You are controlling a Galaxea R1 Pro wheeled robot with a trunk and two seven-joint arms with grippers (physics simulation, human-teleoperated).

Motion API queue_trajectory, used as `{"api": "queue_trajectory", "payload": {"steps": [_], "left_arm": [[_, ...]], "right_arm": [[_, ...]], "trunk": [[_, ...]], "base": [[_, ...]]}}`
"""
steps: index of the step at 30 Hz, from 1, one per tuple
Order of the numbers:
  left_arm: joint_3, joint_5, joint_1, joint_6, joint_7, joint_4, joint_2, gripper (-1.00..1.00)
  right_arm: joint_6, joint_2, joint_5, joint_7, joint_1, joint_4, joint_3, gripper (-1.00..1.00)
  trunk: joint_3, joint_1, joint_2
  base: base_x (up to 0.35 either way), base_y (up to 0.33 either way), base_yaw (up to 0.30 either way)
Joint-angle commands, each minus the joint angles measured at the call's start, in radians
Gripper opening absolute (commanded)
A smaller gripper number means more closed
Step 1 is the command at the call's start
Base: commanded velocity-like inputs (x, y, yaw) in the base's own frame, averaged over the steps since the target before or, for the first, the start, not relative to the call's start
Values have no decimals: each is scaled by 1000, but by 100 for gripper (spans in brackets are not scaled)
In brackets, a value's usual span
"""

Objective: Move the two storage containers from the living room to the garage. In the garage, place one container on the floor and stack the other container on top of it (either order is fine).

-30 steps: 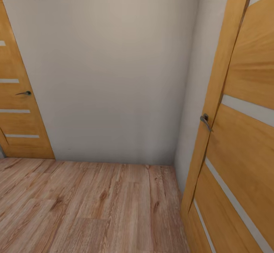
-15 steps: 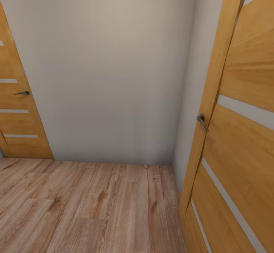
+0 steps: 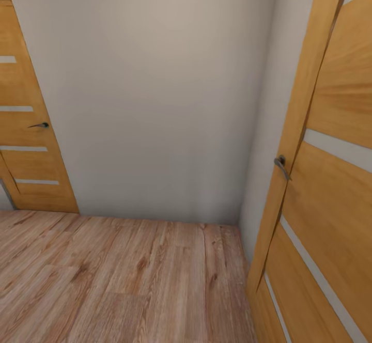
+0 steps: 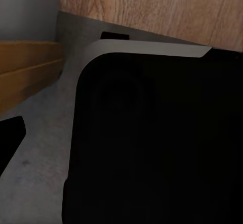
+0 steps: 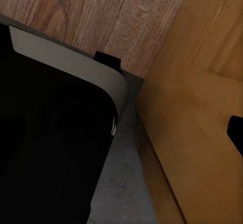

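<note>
We are facing a cream wall (image 3: 155, 100) on wood-plank floor (image 3: 119, 281), risking clipping the open oak door (image 3: 330, 193) beside us; pincer states we cannot tell.

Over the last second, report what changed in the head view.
Only the camera moved: the whole picture swung slightly one way, then back further. The left door now shows more of itself, its top corner included; the right door and its handle sit about where they began. Wall and wood floor unchanged.
</note>
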Motion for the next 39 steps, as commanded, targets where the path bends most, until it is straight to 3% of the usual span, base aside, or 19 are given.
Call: {"api": "queue_trajectory", "payload": {"steps": [1, 9, 29, 39], "left_arm": [[0, 7, 0, -3, -1, 1, 0, 100], [0, 6, 0, -3, -6, 0, 0, 100], [0, 7, 0, -3, -1, 0, 0, 100], [-1, 7, 0, -3, -2, 0, 0, 100]], "right_arm": [[-6, 1, -9, 1, -1, 3, 8, 100], [-6, 1, -9, 1, -1, 3, 8, 100], [-6, 1, -9, 1, -1, 3, 9, 100], [-6, 1, -9, 1, -1, 3, 9, 100]], "trunk": [[-1, 0, -1], [-1, 0, -1], [-1, 0, -1], [-1, 0, -1]], "base": [[83, 0, 1], [192, 26, 0], [20, 29, 0], [261, 0, 0]]}}
